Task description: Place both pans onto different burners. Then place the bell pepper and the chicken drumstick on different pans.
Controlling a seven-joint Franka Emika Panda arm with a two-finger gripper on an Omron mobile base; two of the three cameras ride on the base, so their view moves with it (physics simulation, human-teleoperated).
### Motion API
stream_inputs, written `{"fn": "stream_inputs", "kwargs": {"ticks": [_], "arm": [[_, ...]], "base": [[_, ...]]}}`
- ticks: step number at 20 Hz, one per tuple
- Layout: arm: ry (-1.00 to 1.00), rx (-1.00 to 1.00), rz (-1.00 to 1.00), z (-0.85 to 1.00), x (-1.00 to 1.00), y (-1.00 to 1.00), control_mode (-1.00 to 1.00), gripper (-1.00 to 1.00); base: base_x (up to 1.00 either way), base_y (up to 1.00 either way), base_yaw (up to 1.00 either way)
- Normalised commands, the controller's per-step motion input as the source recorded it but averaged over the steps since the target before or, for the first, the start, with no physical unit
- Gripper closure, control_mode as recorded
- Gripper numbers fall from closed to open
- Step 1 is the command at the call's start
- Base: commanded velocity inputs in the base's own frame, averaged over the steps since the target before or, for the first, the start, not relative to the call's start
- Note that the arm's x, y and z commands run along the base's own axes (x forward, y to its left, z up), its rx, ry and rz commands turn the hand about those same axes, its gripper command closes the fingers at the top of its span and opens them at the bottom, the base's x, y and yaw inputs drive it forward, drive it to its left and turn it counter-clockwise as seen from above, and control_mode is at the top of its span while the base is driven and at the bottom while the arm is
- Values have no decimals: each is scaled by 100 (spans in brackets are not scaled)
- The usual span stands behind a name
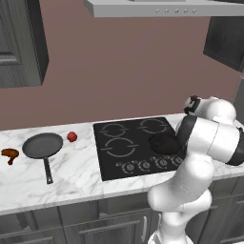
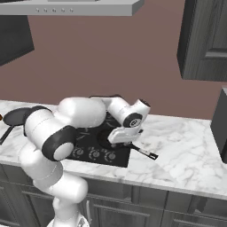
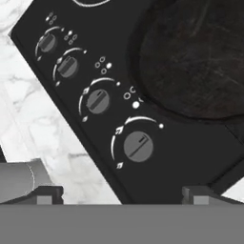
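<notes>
The smaller black pan [image 1: 163, 142] [image 3: 195, 62] sits on the front right burner of the black cooktop [image 1: 128, 162]. Its thin handle [image 2: 144, 152] juts out over the marble to the right. My gripper [image 3: 123, 198] hovers just above the knob row in front of that pan, open, with nothing between its fingertips [image 3: 45, 194]. My hand [image 2: 122, 134] hangs low over the cooktop's front right corner. The wide grey pan [image 1: 43, 145] [image 2: 17, 116] lies on the counter to the left of the cooktop. Beside it lie the red bell pepper [image 1: 72, 137] and the brown chicken drumstick [image 1: 9, 154].
Three burner rings [image 1: 119, 147] stand uncovered on the glass. Several knobs [image 3: 138, 146] line the cooktop's front edge. A range hood [image 1: 167, 7] hangs above, with dark cabinets at both sides. White marble counter [image 2: 181, 146] runs to the right.
</notes>
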Motion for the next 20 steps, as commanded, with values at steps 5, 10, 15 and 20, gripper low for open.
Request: {"fn": "stream_inputs", "kwargs": {"ticks": [5, 10, 15, 20], "arm": [[0, 0, -23, 55, -2, 68, -100, -100], [3, -1, -18, 57, 0, 63, -100, -100], [5, -5, -14, 40, 0, 72, -100, -100], [7, -9, -7, 19, -5, 76, -100, -100]], "base": [[0, 0, 0], [0, 0, 0], [0, 0, 0], [0, 0, 0]]}}
